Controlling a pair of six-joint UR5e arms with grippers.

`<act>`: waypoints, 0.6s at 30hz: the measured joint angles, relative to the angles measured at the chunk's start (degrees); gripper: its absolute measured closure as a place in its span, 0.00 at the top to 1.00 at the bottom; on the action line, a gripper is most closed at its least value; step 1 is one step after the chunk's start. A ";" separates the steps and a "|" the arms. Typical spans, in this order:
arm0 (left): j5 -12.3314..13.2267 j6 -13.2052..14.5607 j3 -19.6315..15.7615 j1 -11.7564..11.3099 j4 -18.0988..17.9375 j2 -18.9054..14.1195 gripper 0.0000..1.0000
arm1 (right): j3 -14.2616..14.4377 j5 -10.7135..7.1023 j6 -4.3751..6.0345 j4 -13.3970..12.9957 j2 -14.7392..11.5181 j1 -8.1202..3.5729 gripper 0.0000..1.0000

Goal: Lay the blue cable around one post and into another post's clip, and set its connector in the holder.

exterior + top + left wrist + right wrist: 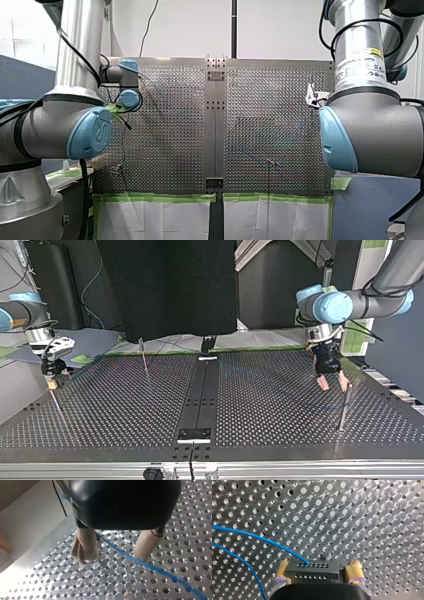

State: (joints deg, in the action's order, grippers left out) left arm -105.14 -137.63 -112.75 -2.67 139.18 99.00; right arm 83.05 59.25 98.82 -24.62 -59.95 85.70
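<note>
Holding: my right gripper (319, 565) pinches the black connector (312, 572), one of its yellow pads (355, 570) pressed on each short end
Block: the black connector is flat, shows two rows of small holes, and is held over the perforated table (362, 517); how high above it I cannot tell
Route: the blue cable (262, 536) comes out of a hole in the upper row and arcs away over the table, and a second strand of it runs closer in beside the gripper
Left arm: my left gripper (115, 552) has its jaws spread wide, the beige pads (83, 546) well apart; the blue cable passes between them as a blurred line, pinched by neither, close by one pad, contact unclear
Top view: my right gripper hangs at the view's left edge of the table and my left gripper at the view's right, well apart, with only a faint blue trace on the table between them
Uprights: a thin post (144, 356) stands left of the middle toward the far edge; a second post (344, 407) stands just beside my left gripper, on the camera's side; whether the cable touches either I cannot tell
Midline: a dark strip (205, 390) runs down the table's middle, with a black plate (195, 435) at its near end
</note>
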 joint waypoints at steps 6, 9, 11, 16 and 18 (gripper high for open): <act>-1.74 -0.29 -0.14 -0.12 0.06 -1.49 1.00 | -0.01 0.00 0.00 0.00 0.00 0.00 1.00; -2.16 -0.38 -0.29 -0.09 0.17 -2.14 1.00 | 0.00 0.00 0.00 0.00 0.00 0.00 1.00; -2.18 -0.66 -0.66 -0.13 0.17 -2.59 1.00 | 0.00 0.00 0.00 0.00 0.00 0.00 1.00; -1.06 -1.95 -2.09 -0.07 0.00 -3.72 1.00 | 0.00 0.00 0.00 0.00 -0.01 0.00 1.00; -0.24 -2.09 -2.49 0.06 0.01 -4.05 1.00 | 0.00 0.00 0.00 0.00 0.00 0.00 1.00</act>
State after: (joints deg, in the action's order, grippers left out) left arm -105.37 -139.73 -115.25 -2.61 139.19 94.95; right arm 83.05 59.25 98.82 -24.62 -59.96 85.70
